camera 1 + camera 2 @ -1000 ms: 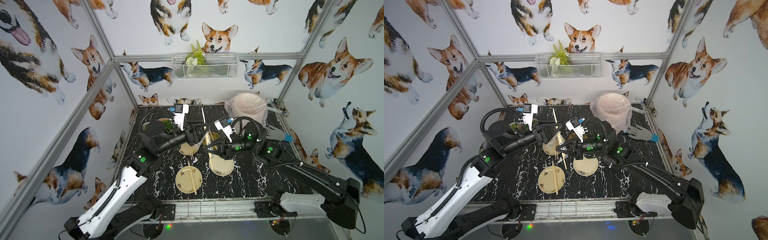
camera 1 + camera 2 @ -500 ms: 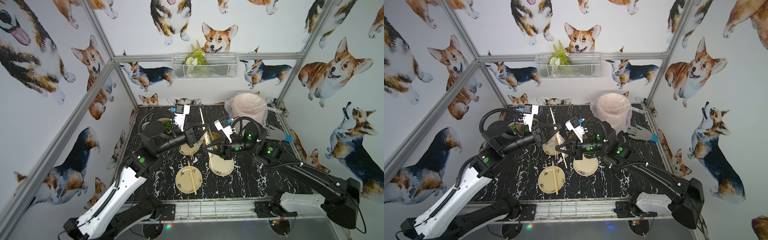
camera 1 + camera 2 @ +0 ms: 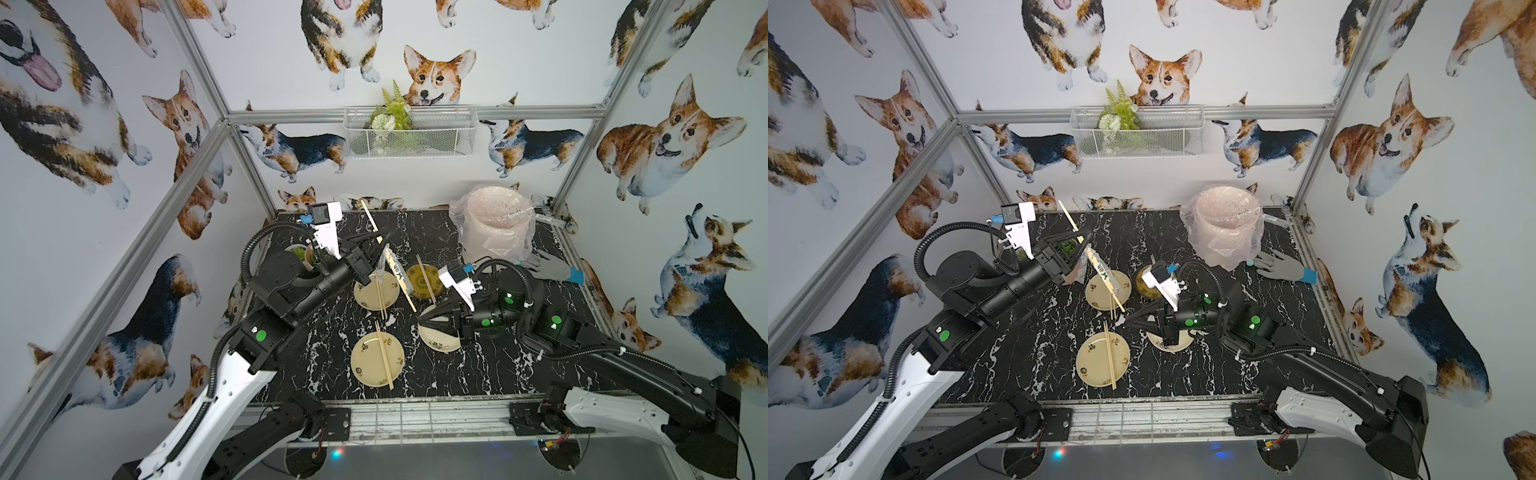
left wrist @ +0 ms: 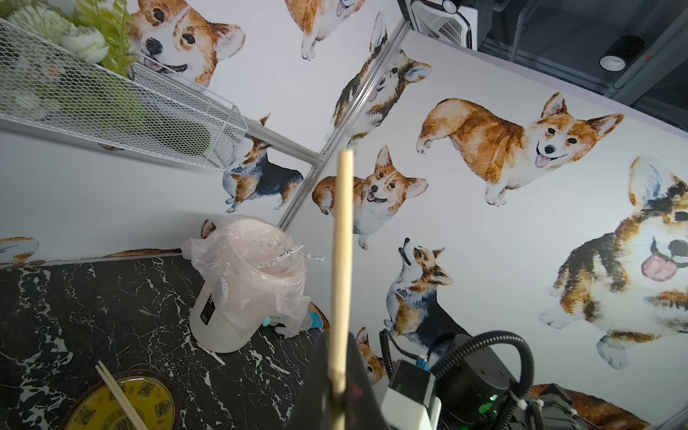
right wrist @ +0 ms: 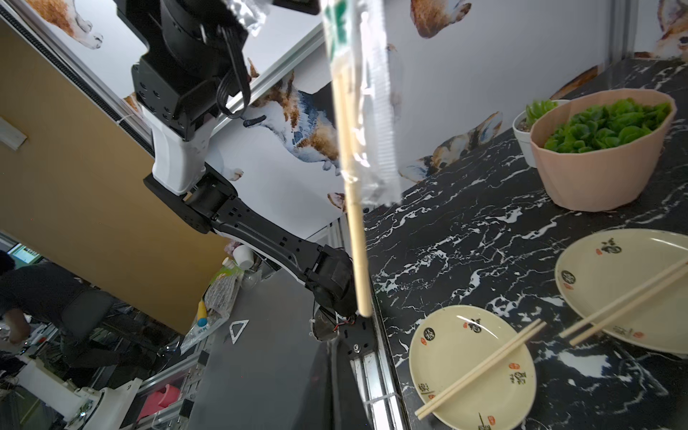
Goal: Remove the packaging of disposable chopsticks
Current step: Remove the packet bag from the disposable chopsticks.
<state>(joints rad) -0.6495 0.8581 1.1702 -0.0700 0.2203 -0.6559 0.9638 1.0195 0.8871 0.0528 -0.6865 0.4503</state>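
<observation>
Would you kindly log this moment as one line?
left gripper: shut on chopsticks, raised | sleeve: partly on | right gripper: shut, near bare end

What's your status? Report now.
Left hand shut on chopsticks, aloft. Right hand shut, seemingly empty, below their tip. Sleeve on, mid-shaft. Nothing in the way.

plates (image 3: 363,365): 4; chopstick pairs (image 3: 383,357): 4; bin (image 3: 494,239): 1; glove (image 3: 548,270): 1

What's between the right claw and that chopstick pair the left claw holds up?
Nothing. In the right wrist view the disposable chopsticks end hanging free; a top view shows the shut right gripper just short of them.
</observation>
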